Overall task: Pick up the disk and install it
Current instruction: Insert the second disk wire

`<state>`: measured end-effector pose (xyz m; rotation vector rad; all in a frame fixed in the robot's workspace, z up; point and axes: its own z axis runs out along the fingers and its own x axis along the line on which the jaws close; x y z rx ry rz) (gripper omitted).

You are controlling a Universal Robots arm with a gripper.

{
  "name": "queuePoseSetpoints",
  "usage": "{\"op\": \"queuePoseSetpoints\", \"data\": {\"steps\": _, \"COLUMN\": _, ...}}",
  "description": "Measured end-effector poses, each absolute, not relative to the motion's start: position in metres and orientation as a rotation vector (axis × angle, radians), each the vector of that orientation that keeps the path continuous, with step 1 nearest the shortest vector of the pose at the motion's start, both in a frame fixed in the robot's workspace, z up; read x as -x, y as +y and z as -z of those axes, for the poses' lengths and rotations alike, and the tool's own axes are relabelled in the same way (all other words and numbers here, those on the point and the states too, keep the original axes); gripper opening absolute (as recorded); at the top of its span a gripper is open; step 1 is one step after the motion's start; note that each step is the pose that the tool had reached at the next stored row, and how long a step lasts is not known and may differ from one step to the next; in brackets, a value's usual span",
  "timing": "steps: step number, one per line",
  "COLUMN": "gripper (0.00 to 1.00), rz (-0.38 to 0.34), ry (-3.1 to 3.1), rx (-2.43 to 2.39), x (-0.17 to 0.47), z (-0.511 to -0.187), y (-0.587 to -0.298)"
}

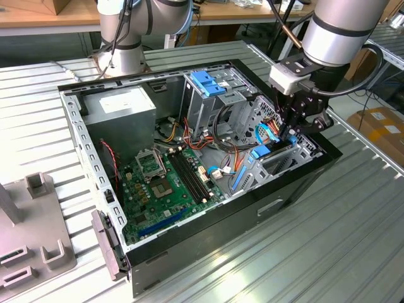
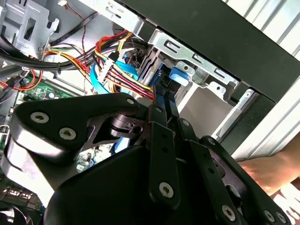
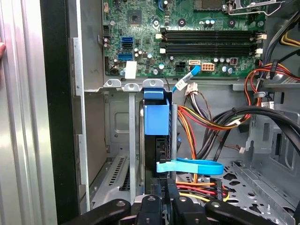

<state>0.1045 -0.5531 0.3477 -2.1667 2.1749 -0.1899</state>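
The arm reaches down from above into the open computer case (image 1: 297, 180), its silver forearm steeply inclined and its wrist turned so that the black gripper (image 1: 291, 134) points almost straight down into the drive bay at the case's corner on the exterior view's right. In both wrist views the black linkages converge, and the fingers (image 3: 161, 206) stand pressed close together on the upper edge of the disk (image 3: 156, 136), which sits on edge in the bay with its bright blue carrier facing out. The disk stands between the bay's grey metal walls, just beside a bundle of red, yellow and black wires (image 3: 206, 124). A flat blue data cable (image 3: 192, 165) loops across just in front of the disk. The green motherboard (image 1: 170, 183) lies on the case floor toward the opposite side, and a grey power-supply box (image 1: 120, 110) fills the far corner. A person's hand (image 2: 276, 171) shows past the case's outer wall in the second wrist view.
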Motion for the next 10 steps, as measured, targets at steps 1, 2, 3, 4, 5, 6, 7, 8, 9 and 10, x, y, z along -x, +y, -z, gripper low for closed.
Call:
{"op": "queuePoseSetpoints", "data": {"steps": 1, "gripper": 0.16, "rz": 0.19, "ry": 2.176, "rx": 2.166, "x": -0.1044, "z": -0.3477, "y": -0.5531}}
{"op": "queuePoseSetpoints", "data": {"steps": 2, "gripper": 0.16, "rz": 0.19, "ry": 2.176, "rx": 2.165, "x": -0.1044, "z": -0.3477, "y": -0.5531}}
{"op": "queuePoseSetpoints", "data": {"steps": 3, "gripper": 0.16, "rz": 0.19, "ry": 2.177, "rx": 2.165, "x": -0.1044, "z": -0.3477, "y": -0.5532}}
{"op": "queuePoseSetpoints", "data": {"steps": 4, "gripper": 0.16, "rz": 0.19, "ry": 2.177, "rx": 2.165, "x": -0.1044, "z": -0.3477, "y": -0.5532}}
{"op": "queuePoseSetpoints", "data": {"steps": 5, "gripper": 0.16, "rz": 0.19, "ry": 2.177, "rx": 2.165, "x": -0.1044, "z": -0.3477, "y": -0.5532}}
{"op": "queuePoseSetpoints", "data": {"steps": 6, "gripper": 0.16, "rz": 0.189, "ry": 2.177, "rx": 2.165, "x": -0.1043, "z": -0.3472, "y": -0.5531}}
{"op": "queuePoseSetpoints", "data": {"steps": 7, "gripper": 0.16, "rz": 0.19, "ry": 2.177, "rx": 2.165, "x": -0.1043, "z": -0.3463, "y": -0.5532}}
{"op": "queuePoseSetpoints", "data": {"steps": 8, "gripper": 0.16, "rz": 0.19, "ry": 2.177, "rx": 2.165, "x": -0.1043, "z": -0.3463, "y": -0.5532}}
{"op": "queuePoseSetpoints", "data": {"steps": 9, "gripper": 0.16, "rz": 0.19, "ry": 2.177, "rx": 2.165, "x": -0.1043, "z": -0.3456, "y": -0.5532}}
{"op": "queuePoseSetpoints", "data": {"steps": 10, "gripper": 0.16, "rz": 0.19, "ry": 2.177, "rx": 2.165, "x": -0.1042, "z": -0.3451, "y": -0.5532}}
